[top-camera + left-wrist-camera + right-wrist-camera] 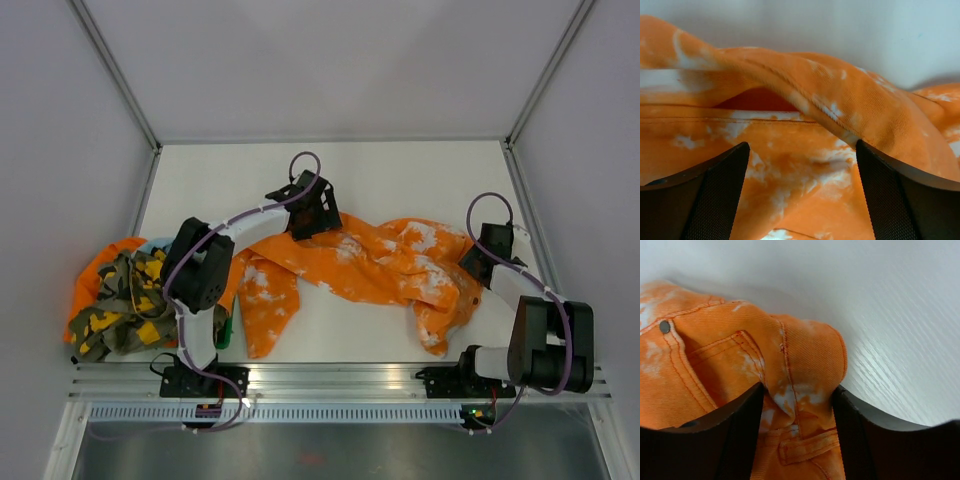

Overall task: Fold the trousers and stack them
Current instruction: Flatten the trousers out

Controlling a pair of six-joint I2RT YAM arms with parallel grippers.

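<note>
Top external view shows the trousers crumpled and unfolded, nothing stacked; left claw gapes wide, right claw is closing on their edge.

White table between plain grey walls, soft light

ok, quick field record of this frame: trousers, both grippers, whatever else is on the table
trousers: orange with white splotches, crumpled across the middle of the table, not folded
left gripper: open, fingers apart just above the fabric at the trousers' back edge, holding nothing
right gripper: at the trousers' right end, fingers pressed on a waistband fold
button: visible on the waistband, left of the right gripper
camouflage garment: heaped at the table's left edge, apart from the trousers
stack: not started
</note>
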